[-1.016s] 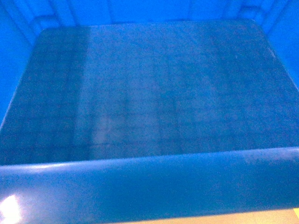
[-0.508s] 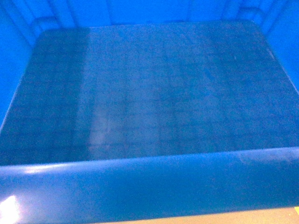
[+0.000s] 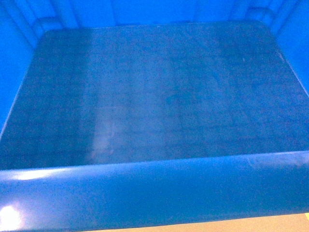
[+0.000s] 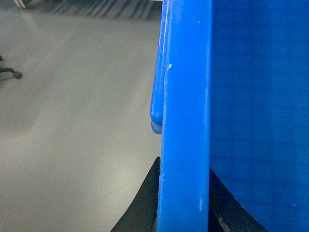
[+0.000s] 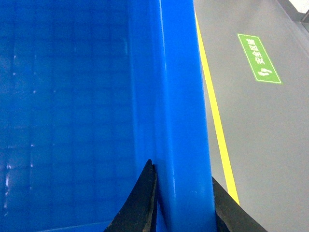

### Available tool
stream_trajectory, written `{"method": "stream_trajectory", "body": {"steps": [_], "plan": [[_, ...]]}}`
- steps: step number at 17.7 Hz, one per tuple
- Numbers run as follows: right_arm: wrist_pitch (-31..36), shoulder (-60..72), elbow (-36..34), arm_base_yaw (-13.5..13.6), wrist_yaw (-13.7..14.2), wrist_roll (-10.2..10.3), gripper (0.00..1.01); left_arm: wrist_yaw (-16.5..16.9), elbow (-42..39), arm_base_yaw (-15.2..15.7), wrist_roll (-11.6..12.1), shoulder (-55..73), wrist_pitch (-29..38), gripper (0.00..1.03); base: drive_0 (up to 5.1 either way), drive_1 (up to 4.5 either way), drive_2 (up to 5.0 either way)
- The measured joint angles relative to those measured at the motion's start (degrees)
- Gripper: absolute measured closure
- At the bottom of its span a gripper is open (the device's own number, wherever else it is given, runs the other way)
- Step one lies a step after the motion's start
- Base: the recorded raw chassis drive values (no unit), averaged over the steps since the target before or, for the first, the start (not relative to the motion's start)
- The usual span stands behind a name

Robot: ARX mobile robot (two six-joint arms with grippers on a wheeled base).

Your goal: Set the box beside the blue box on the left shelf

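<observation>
Two hands carry the box (image 3: 154, 96), which fills the head view, hiding any shelf: blind placement risks collision. Left wrist view: left hand (image 4: 183, 203) clamps the left rim above grey floor (image 4: 72, 121). Right wrist view: right hand (image 5: 181, 203) clamps the right rim; uneven grip could tilt it.

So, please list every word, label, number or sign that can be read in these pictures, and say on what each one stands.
"安全区域": white characters on a green rectangular floor sign with a small white symbol at its near end, on the grey floor beyond the yellow line, right wrist view; small, so the reading is probable.
The blue box: no text readable in any view.
Left wrist view: no writing visible.
</observation>
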Motion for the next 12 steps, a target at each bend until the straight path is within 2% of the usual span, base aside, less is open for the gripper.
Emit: {"method": "stream_trajectory", "body": {"steps": [12], "plan": [[0.0, 0.0, 0.0, 0.0, 0.0, 0.0, 0.85, 0.0, 0.0, 0.0, 0.0, 0.0, -0.1, 0.92, 0.0, 4.13, -4.1]]}}
